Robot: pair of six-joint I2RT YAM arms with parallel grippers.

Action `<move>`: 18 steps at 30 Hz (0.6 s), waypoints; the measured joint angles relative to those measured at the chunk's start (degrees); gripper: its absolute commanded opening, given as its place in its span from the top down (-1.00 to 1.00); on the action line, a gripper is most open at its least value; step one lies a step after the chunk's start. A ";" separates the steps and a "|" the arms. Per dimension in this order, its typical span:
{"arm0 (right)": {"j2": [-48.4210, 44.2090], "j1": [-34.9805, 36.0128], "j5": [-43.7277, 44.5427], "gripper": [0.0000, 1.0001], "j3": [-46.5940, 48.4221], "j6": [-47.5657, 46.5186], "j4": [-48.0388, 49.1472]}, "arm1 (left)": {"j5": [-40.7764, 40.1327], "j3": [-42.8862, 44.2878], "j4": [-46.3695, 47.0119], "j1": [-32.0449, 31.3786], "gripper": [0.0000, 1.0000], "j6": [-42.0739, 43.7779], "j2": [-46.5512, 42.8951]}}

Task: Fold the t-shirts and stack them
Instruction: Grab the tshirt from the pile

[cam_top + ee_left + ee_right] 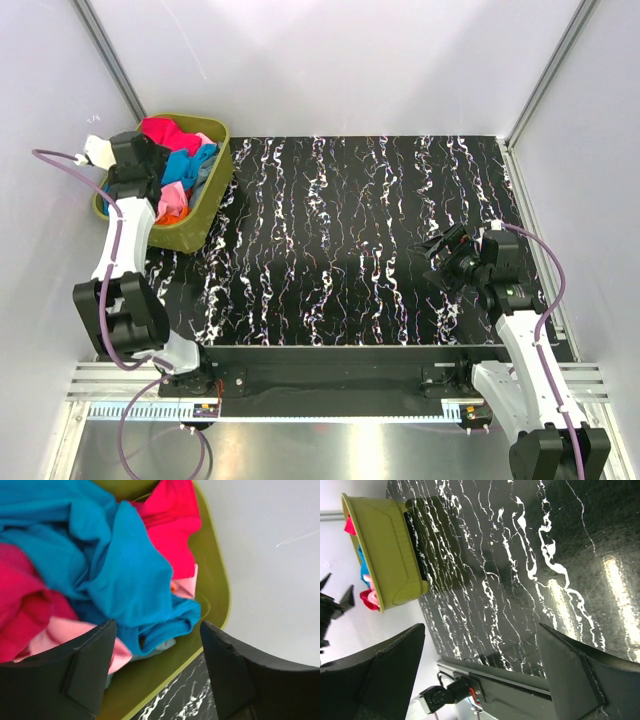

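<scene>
T-shirts (178, 165) heaped in a bin (205, 215) at the far-left corner of the table (350, 230); both claws spread.

Left claw (150, 165) hangs over the heap, its black wedge fingers (85, 675) wide apart, cloth below and between them, not pinched. Soft crumpled cloth, deep folds: bright blue shirt (115, 565) on top, magenta shirt (170, 520) behind and at left, light pink shirt (60, 635) just beside the left finger, a scrap of orange (170, 212) at the near end. Bin is olive-green smooth plastic, rounded rim, sloping walls. Table is glossy black with white marble-like veins and glare patches. Right claw (445, 258) is well apart at the right, over bare table, jaws wide and pointing towards the bin. Plain white walls (330, 60) enclose the cell, with grey metal posts (110, 55) in the corners.
</scene>
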 measured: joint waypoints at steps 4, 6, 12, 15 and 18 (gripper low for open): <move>0.13 0.00 1.16 -1.00 0.07 -2.21 -0.61 | 2.97 0.79 1.14 1.53 -0.04 -0.61 2.21; 0.61 0.00 1.51 -0.99 0.35 -3.30 -1.03 | 5.14 0.79 1.25 2.40 -0.01 -1.14 3.72; 2.58 0.00 2.36 -1.00 1.97 -5.20 -1.29 | 9.22 1.40 -1.07 3.39 -0.13 -4.17 8.44; 2.78 -0.02 2.64 -0.99 1.97 -5.40 -1.36 | 10.58 2.67 -3.58 3.39 0.06 -6.19 10.38; 2.95 0.00 2.97 -0.99 1.97 -5.51 -1.36 | 11.37 3.45 -5.99 3.32 0.10 -7.23 11.30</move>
